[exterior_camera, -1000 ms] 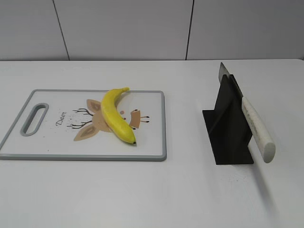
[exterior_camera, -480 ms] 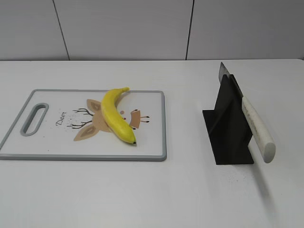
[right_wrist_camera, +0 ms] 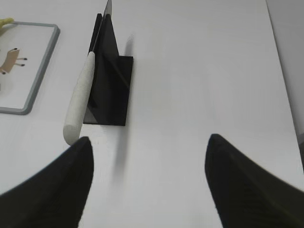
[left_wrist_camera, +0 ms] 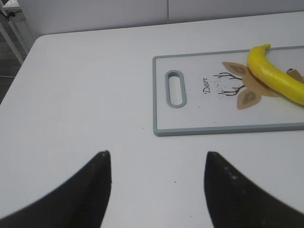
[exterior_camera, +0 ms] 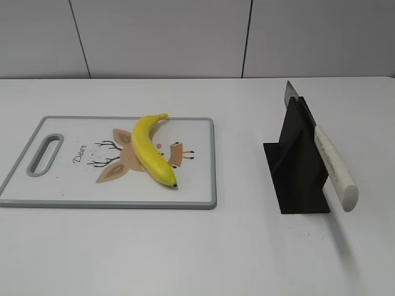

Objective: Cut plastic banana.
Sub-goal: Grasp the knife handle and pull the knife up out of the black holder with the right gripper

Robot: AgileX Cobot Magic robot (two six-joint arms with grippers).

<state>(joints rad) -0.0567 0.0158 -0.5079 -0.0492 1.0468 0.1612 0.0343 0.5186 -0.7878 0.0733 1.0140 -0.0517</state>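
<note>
The yellow plastic banana [exterior_camera: 150, 148] lies on a white cutting board [exterior_camera: 74, 188] at the left of the table; it also shows in the left wrist view [left_wrist_camera: 273, 76]. A knife with a white handle [exterior_camera: 334, 165] rests in a black stand [exterior_camera: 296, 163], also in the right wrist view [right_wrist_camera: 80, 95]. My left gripper [left_wrist_camera: 156, 154] is open and empty above bare table, near of the board's handle end. My right gripper [right_wrist_camera: 149, 140] is open and empty, near and right of the knife handle's end. Neither gripper shows in the exterior view.
The cutting board [left_wrist_camera: 190, 130] has a grey rim, a handle slot [left_wrist_camera: 174, 88] and a deer print. The table's left edge [left_wrist_camera: 19, 71] and right edge [right_wrist_camera: 280, 71] are in view. A grey panelled wall [exterior_camera: 185, 37] stands behind the table.
</note>
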